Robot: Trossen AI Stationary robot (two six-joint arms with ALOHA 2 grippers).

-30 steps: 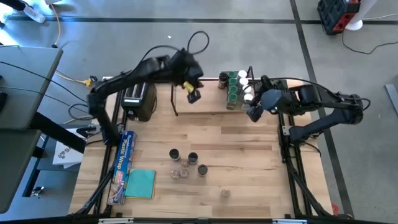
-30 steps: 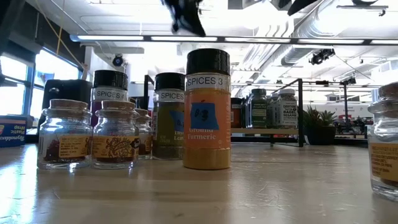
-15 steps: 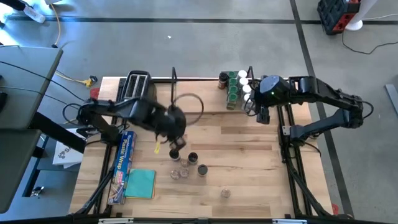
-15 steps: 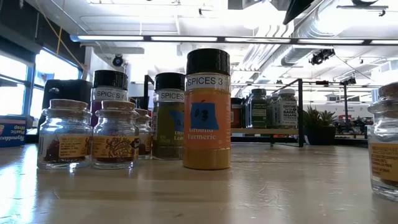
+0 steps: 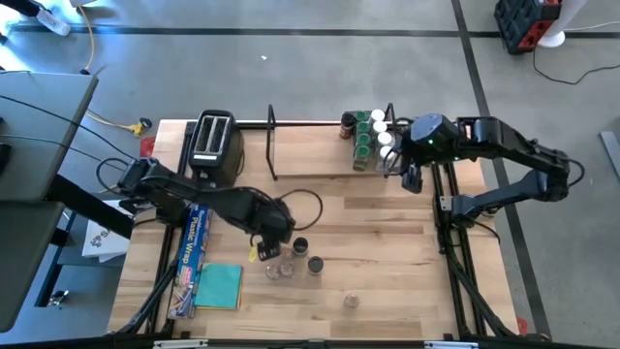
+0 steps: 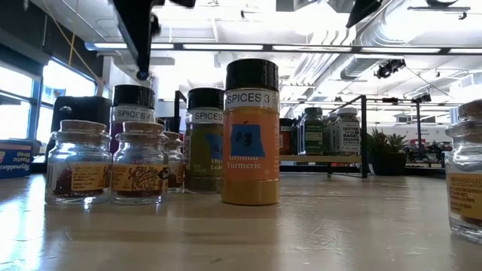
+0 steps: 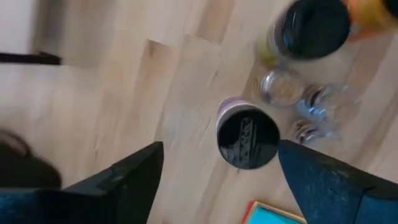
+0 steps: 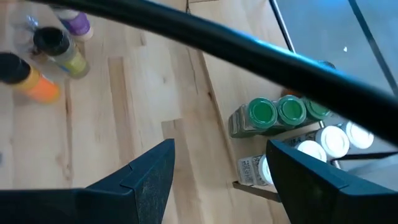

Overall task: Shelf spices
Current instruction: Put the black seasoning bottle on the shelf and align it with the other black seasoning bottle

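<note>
Several spice jars stand loose near the table's middle: an orange one [image 6: 251, 132], dark-lidded ones [image 5: 300, 245] and clear glass ones [image 6: 77, 162]. My left gripper [image 5: 274, 240] hovers open over this cluster. A dark-lidded purple jar [image 7: 247, 134] stands on the table below, between its fingers and untouched. The shelf [image 5: 310, 155] stands at the far side, with green-lidded [image 8: 261, 113] and white-lidded [image 8: 336, 140] jars upright at its right end. My right gripper [image 5: 412, 177] hangs open beside that end, holding nothing.
A black-and-silver toaster [image 5: 213, 145] stands far left. A blue box of plastic wrap [image 5: 194, 257] and a teal cloth [image 5: 220, 286] lie near left. One glass jar [image 5: 351, 301] stands alone near the front edge. Bare wood lies between the cluster and the shelf.
My left gripper has swung from the shelf's left part toward the table's near edge and come down over the loose jars. My right gripper has stayed nearly in place. No jar has moved.
</note>
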